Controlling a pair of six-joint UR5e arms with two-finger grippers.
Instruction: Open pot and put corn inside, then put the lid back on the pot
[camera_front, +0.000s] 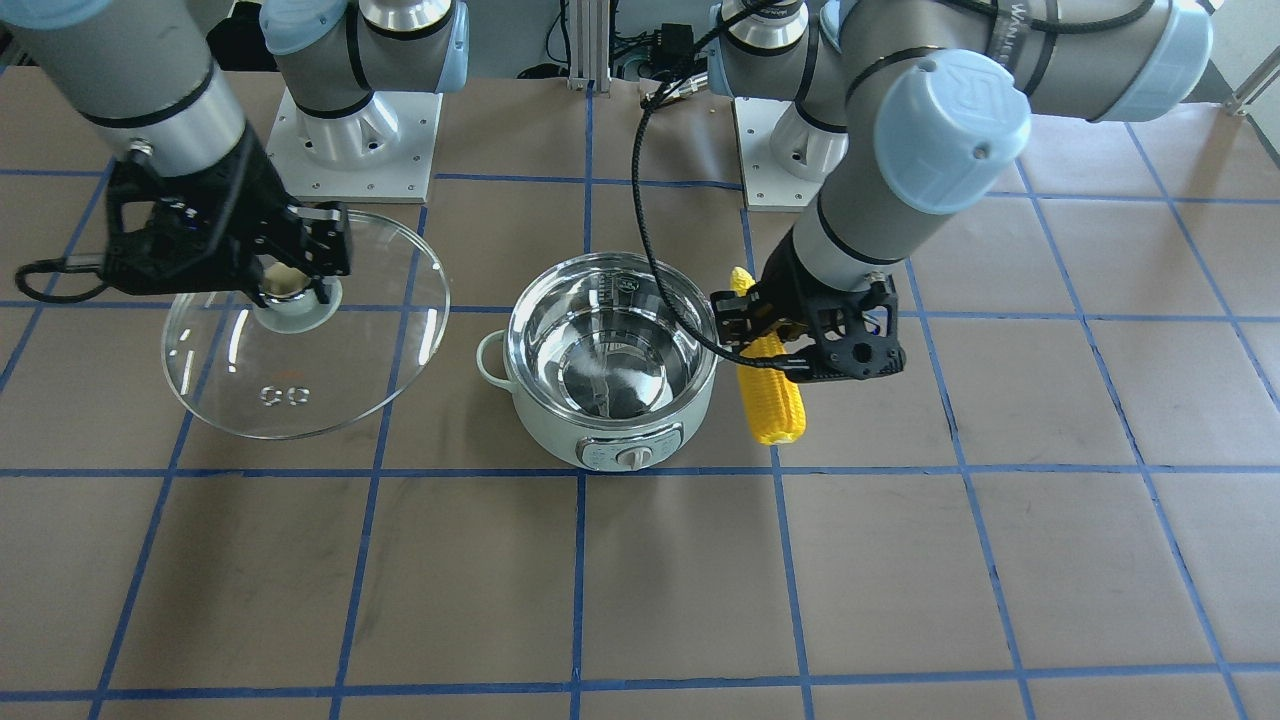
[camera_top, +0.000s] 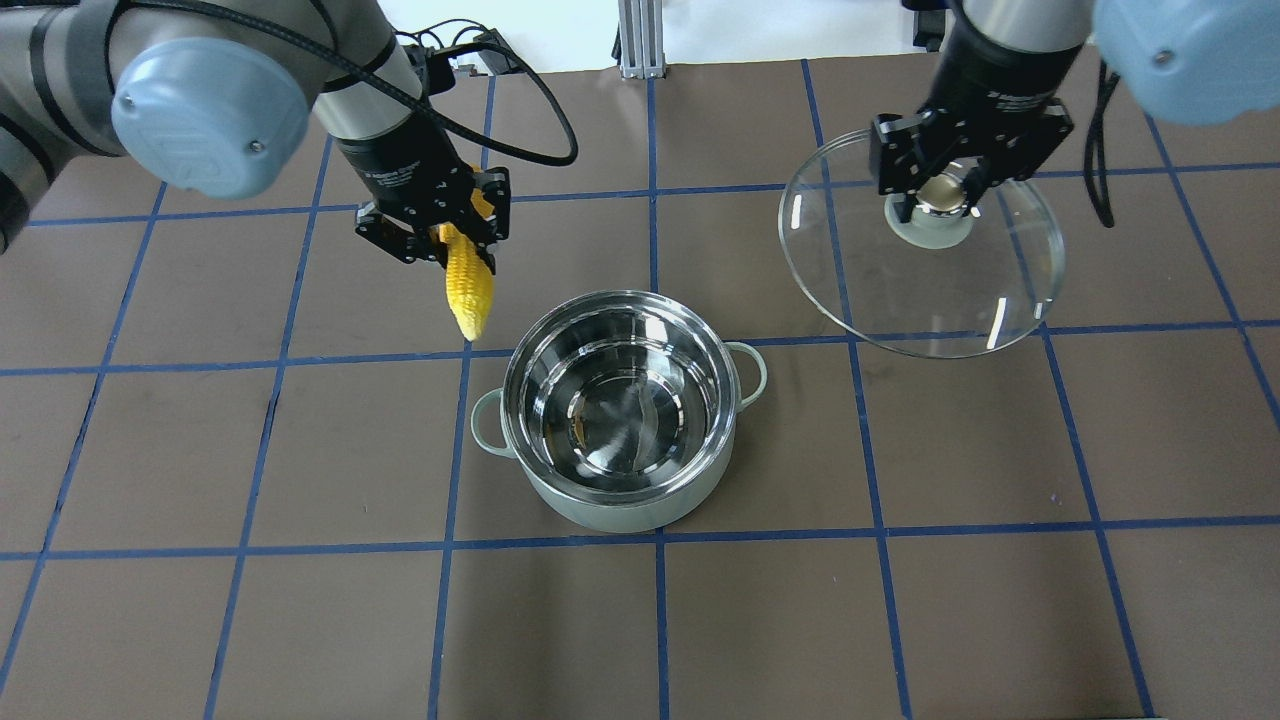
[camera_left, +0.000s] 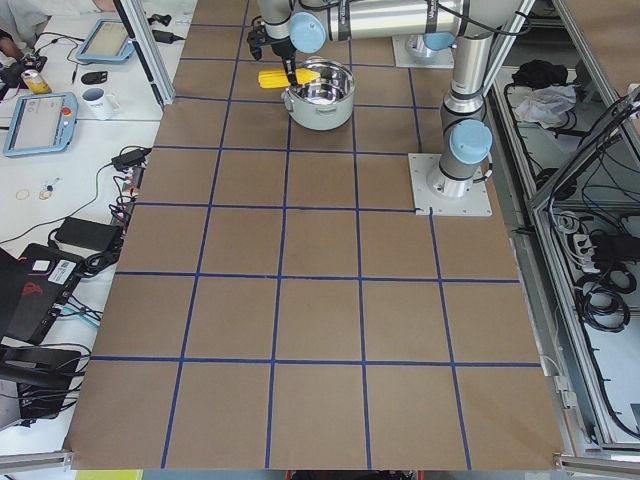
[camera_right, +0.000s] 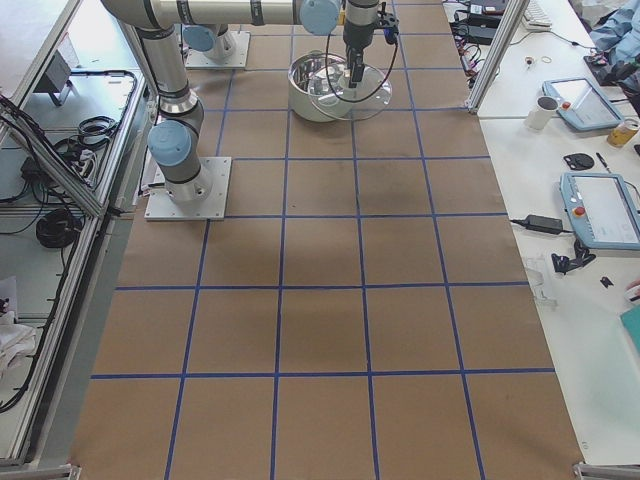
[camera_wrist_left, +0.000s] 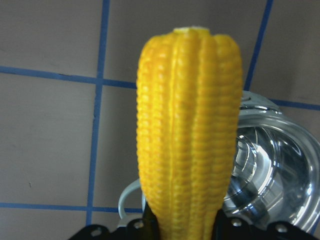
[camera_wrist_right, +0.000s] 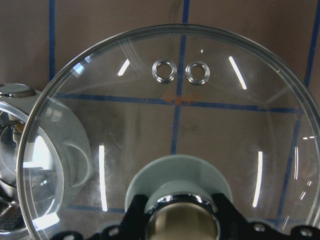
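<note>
The pot (camera_top: 612, 512) stands open in the table's middle, its steel inside bare; it also shows in the front view (camera_front: 560, 440). My left gripper (camera_top: 440, 228) is shut on the corn (camera_top: 468, 285) and holds it above the table just off the pot's left rim, tip pointing away from the wrist. The corn fills the left wrist view (camera_wrist_left: 190, 135). My right gripper (camera_top: 945, 190) is shut on the gold knob of the lid (camera_top: 920, 300) and holds the lid level in the air to the pot's right. The lid's glass also shows in the right wrist view (camera_wrist_right: 175, 115).
The table is brown paper with a blue tape grid. The two arm bases (camera_front: 355, 140) stand at the robot's side. A black cable (camera_front: 650, 240) hangs from the left arm over the pot's rim. Operators' desks with tablets (camera_left: 40, 120) lie beyond the table's far edge.
</note>
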